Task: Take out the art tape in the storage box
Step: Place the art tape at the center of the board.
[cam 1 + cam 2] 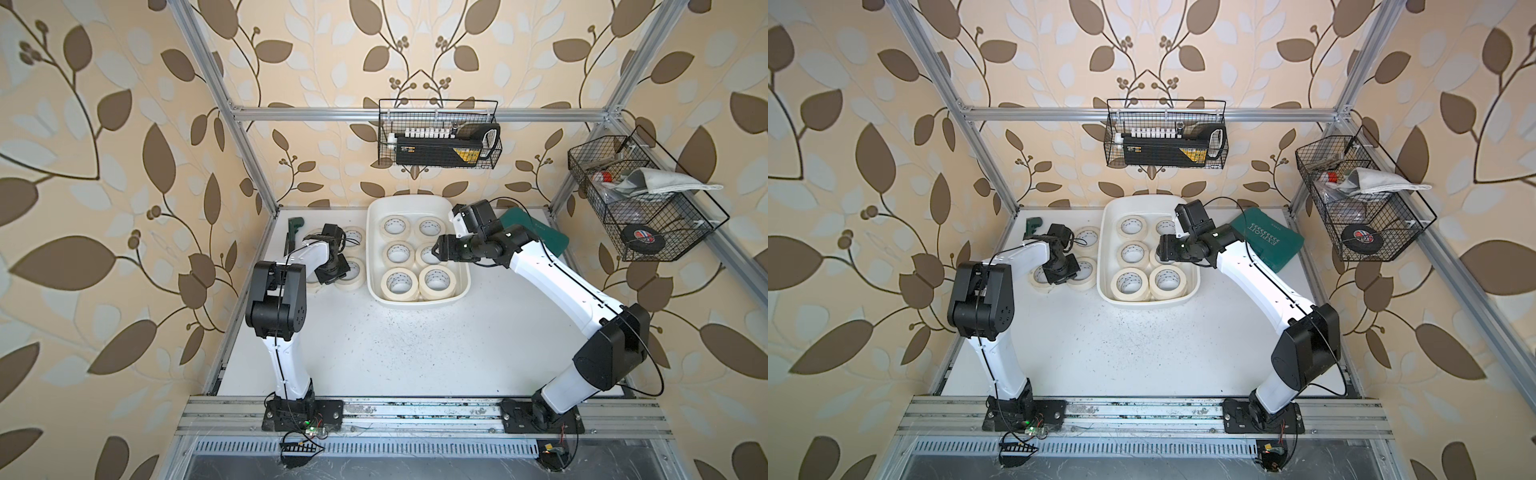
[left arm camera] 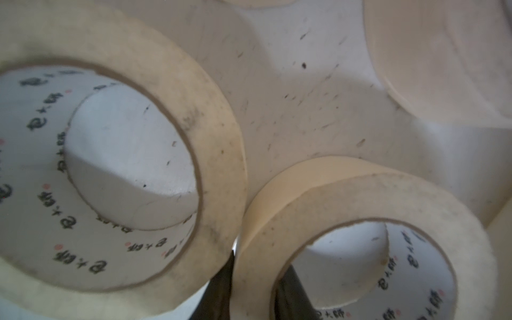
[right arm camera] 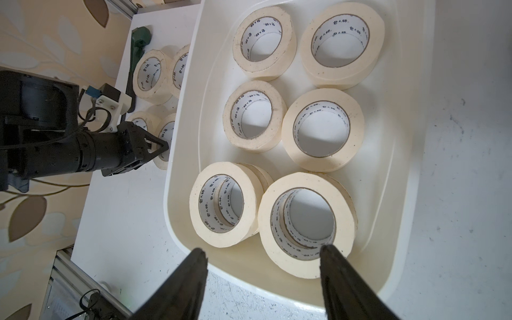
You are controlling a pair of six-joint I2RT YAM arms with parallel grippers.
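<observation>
Nearest you, 6 stacks of art tape (image 1: 436,279) lie in the storage box (image 1: 415,300), the front 2 doubled. Just left of it, your left gripper (image 3: 165,146) straddles the wall of 1 roll (image 2: 360,210), among 4 set out on the table (image 1: 374,353); pinching or released, I cannot tell. Farther back, your right gripper (image 3: 263,249) hangs over the box, jaws spread, empty. Judgement: a set-down is finishing. Next, lower the right jaws astride a roll's wall.
</observation>
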